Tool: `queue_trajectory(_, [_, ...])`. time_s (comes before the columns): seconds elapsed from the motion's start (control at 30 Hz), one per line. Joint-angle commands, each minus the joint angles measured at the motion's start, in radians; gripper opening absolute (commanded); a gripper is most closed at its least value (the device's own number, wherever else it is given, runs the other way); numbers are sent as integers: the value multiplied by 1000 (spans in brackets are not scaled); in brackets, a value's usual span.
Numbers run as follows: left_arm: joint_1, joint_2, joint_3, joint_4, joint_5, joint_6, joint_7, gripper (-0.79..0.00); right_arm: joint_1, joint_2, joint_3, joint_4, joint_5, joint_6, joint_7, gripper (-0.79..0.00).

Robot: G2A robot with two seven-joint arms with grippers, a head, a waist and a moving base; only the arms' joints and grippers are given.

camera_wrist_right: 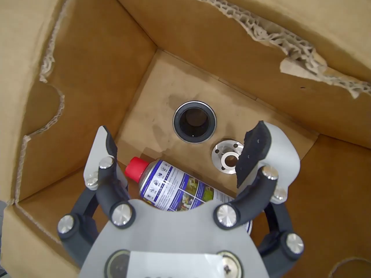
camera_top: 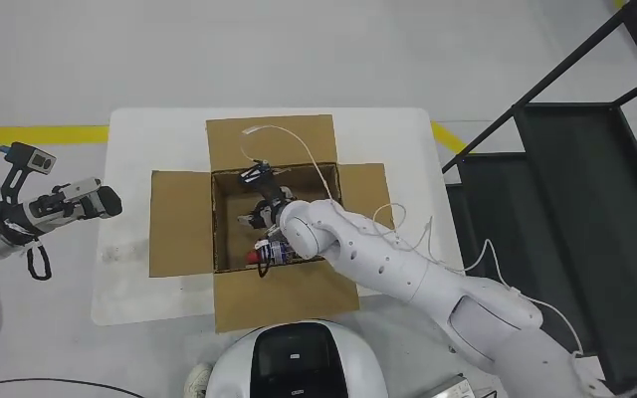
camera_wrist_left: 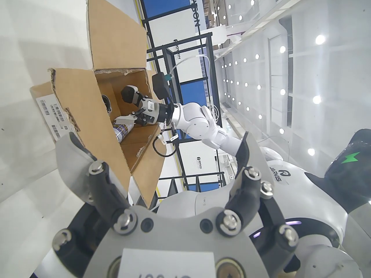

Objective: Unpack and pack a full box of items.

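An open cardboard box (camera_top: 179,236) sits on the white table (camera_top: 149,129) with its flaps spread. On the box floor lie a spray can with a red cap (camera_wrist_right: 174,185), a black ring (camera_wrist_right: 194,121) and a small metal flange (camera_wrist_right: 229,157). My right gripper (camera_wrist_right: 181,140) hangs open inside the box, just above the spray can, holding nothing; it is also seen as the right gripper (camera_wrist_left: 127,108) from the left wrist and from above as the right gripper (camera_top: 265,214). My left gripper (camera_wrist_left: 156,148) stands open and empty off the table's left side, as the left gripper (camera_top: 105,199) shows from above.
The box walls (camera_wrist_right: 87,59) stand close around the right gripper, with torn corrugated edges. A black metal stair frame (camera_top: 537,189) is to the right of the table. A yellow floor line (camera_top: 55,133) runs behind the table's left side.
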Motion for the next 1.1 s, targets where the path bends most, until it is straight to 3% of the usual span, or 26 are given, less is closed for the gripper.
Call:
queue_trajectory(0.0, [0,0,0,0,0,0,0,0,10,-18,-14,34,2,2,4,0])
queue_trajectory(0.27, [0,0,0,0,0,0,0,0,40,-87,-49,151,-5,18,-7,-9])
queue_trajectory(0.43, [0,0,0,0,0,0,0,0,51,-120,-50,212,-6,39,-10,-523])
queue_trajectory(0.47, [0,0,0,0,0,0,0,0,51,-126,-48,222,-5,45,-11,-588])
queue_trajectory(0.5, [0,0,0,0,0,0,0,0,51,-131,-47,231,-4,47,-11,-763])
queue_trajectory(0.8, [0,0,0,0,0,0,0,0,14,-137,-11,185,-51,87,-20,-785])
queue_trajectory(1.07, [0,0,0,0,0,0,0,0,-102,-57,75,-101,-235,145,90,-785])
